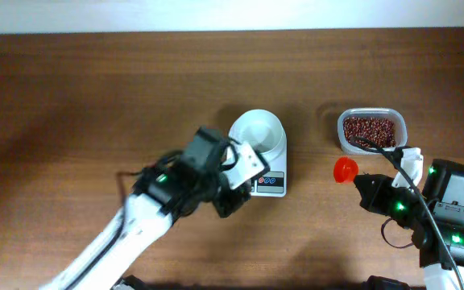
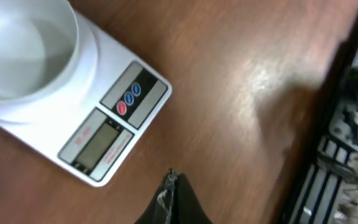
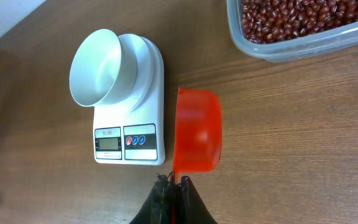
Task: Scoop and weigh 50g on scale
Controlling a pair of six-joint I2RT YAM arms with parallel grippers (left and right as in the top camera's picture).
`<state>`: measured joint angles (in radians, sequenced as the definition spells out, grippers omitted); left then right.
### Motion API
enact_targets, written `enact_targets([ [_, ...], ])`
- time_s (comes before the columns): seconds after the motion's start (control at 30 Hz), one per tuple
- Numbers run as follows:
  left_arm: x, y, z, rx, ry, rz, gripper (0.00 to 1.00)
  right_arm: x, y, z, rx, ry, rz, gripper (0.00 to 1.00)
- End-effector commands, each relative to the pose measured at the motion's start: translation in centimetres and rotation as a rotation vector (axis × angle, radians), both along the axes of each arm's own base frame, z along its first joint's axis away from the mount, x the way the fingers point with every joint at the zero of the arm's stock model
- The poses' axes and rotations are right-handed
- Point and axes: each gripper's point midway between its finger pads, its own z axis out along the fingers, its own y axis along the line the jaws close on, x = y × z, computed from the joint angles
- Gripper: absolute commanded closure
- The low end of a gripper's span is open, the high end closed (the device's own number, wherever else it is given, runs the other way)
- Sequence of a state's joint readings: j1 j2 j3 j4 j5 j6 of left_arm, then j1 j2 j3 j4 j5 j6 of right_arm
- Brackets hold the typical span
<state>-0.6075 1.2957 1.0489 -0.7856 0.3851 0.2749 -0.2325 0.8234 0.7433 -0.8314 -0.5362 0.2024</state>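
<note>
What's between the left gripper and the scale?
Nothing but bare wooden table, as the left wrist view shows, between the left gripper and the scale.

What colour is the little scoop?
The scoop is bright orange-red; the right wrist view shows it best.

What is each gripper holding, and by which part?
The right gripper grips the translucent red plastic scoop by its handle; the left gripper is shut, holding nothing.

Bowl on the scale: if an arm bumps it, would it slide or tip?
The bowl looks empty and thin-walled, so it is probably light and easily shoved. It flares from a narrower base on the scale, so a knock at the rim might tip it. Its smooth white surface likely slides.
</note>
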Motion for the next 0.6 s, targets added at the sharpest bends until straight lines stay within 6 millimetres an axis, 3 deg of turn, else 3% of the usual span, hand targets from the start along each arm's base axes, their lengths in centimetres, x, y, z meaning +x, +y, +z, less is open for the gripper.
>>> enact_targets([
  [0.0, 2.2, -1.7, -5.0, 0.105, 0.067, 0.138, 1.00, 0.2, 0.1, 0.7, 0.003, -0.022, 0.006, 0.96],
  [0.07, 3.5, -3.2, -8.0, 0.182, 0.027, 0.202, 1.00, 0.2, 0.1, 0.7, 0.003, -0.022, 0.006, 0.96],
  [0.13, 5.1, -3.3, -10.4, 0.258, -0.030, 0.296, 1.00, 0.2, 0.1, 0.7, 0.003, -0.022, 0.006, 0.96],
  [0.2, 5.8, -3.7, -11.7, 0.266, -0.036, 0.327, 1.00, 0.2, 0.1, 0.7, 0.003, -0.023, 0.006, 0.96],
  [0.47, 6.8, -4.3, -14.9, 0.292, -0.038, 0.332, 1.00, 0.2, 0.1, 0.7, 0.003, -0.021, 0.006, 0.96],
  [0.57, 6.7, -4.4, -14.9, 0.288, -0.036, 0.330, 1.00, 0.2, 0.1, 0.7, 0.003, -0.021, 0.006, 0.96],
])
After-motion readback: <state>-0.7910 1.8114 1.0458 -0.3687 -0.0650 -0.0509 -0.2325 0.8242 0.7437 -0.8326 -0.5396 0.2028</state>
